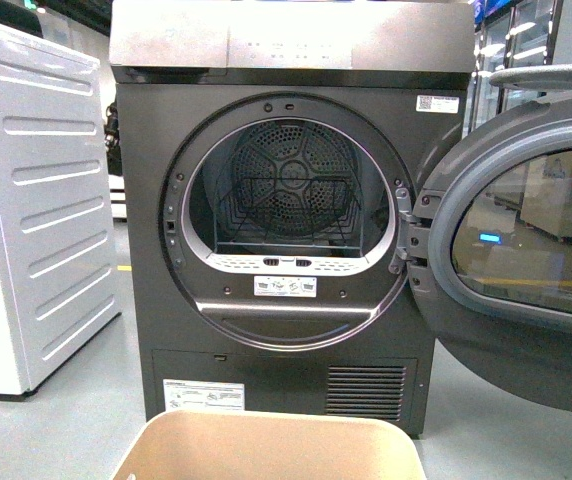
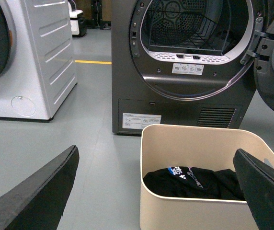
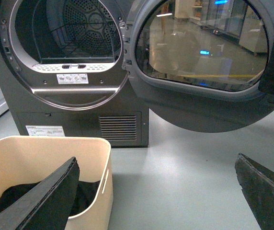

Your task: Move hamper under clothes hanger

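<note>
The beige hamper [image 1: 266, 445] stands on the floor right in front of the dark grey dryer. It shows in the left wrist view [image 2: 194, 143] with black clothes [image 2: 194, 182] inside, and in the right wrist view [image 3: 46, 148]. My left gripper [image 2: 158, 191] is open, its fingers [image 2: 41, 187] spread either side of the hamper's near left corner. My right gripper [image 3: 158, 191] is open beside the hamper's right wall, over bare floor. The clothes hanger is out of view.
The dryer [image 1: 286, 240] has its round door [image 1: 526, 250] swung open to the right, overhanging the floor. A white washing machine [image 1: 26, 200] stands at the left. Grey floor [image 3: 185, 163] lies right of the hamper. A yellow floor line [image 2: 93, 62] runs behind.
</note>
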`<state>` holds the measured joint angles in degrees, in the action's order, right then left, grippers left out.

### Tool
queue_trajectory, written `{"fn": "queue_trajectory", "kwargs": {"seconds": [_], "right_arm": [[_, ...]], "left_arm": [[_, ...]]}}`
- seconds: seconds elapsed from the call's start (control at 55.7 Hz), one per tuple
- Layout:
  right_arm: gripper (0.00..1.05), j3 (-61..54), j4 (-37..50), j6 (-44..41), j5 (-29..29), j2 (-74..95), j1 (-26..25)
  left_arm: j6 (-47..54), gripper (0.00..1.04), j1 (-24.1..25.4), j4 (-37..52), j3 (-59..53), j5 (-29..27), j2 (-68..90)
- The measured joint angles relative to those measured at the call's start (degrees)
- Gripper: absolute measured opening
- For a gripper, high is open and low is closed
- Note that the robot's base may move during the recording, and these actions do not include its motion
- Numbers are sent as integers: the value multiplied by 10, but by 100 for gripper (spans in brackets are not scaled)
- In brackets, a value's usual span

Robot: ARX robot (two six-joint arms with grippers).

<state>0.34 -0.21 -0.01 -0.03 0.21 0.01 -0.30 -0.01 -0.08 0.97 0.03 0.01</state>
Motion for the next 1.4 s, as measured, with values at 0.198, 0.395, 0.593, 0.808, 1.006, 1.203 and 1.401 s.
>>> {"fn": "queue_trajectory", "kwargs": {"seconds": [0.198,0.395,0.593,0.808,1.006,1.203,1.401], "right_arm": [[97,0,0,0,0,0,0],[97,0,0,0,0,0,0],[97,59,-87,4,-80,111,-37],[97,212,113,19,-77,537,-33],[97,367,133,30,-27,825,23],[97,457,130,44,4,957,64],[97,564,144,59,25,1127,97]], "left_arm": [[0,98,0,0,0,0,0],[0,98,0,0,0,0,0],[-58,98,-2,-100,102,-153,217],[-6,98,13,63,273,-127,584],[52,98,20,118,472,-99,877],[52,98,-7,132,576,-99,1044],[39,98,-25,169,638,-99,1193]]}}
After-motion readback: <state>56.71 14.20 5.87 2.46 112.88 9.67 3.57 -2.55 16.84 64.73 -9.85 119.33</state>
